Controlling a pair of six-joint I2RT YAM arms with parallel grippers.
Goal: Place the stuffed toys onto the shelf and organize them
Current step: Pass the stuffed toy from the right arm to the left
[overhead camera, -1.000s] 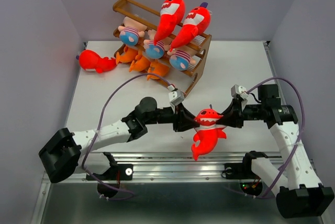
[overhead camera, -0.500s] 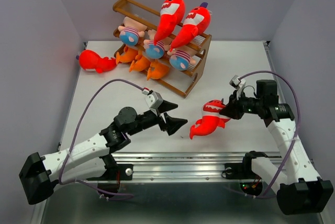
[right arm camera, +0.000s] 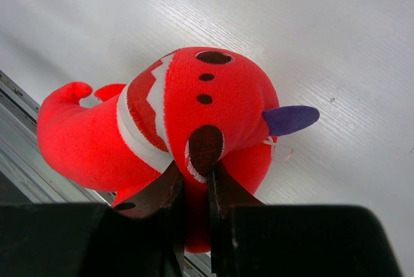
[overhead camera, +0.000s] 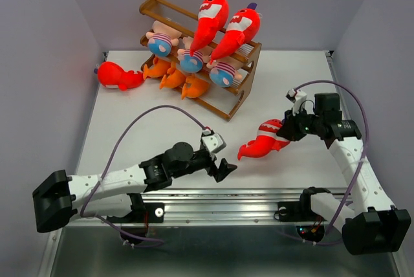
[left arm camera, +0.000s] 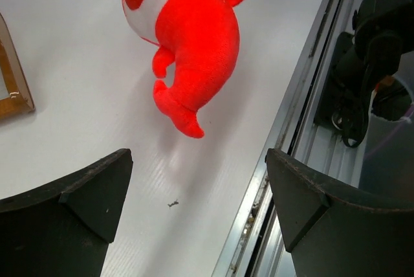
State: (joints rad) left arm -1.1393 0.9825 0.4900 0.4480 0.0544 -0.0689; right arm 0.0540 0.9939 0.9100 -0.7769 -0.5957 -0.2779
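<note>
Aloft at mid-table, a red shark (overhead camera: 262,144) dangles from the right gripper (overhead camera: 285,132), pinched narrowly by its head — the left gripper (overhead camera: 223,168) gapes wide, empty. Such a slim hold may slip before reaching the crowded shelf (overhead camera: 244,89) at eleven o'clock.

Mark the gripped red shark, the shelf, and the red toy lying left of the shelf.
gripped red shark (overhead camera: 261,143): top view, its body.
shelf (overhead camera: 246,89): top view, right side panel.
loose red toy (overhead camera: 115,74): top view, its body.

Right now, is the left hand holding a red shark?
No, the left hand is open and empty; the right hand grips the red shark.
</note>
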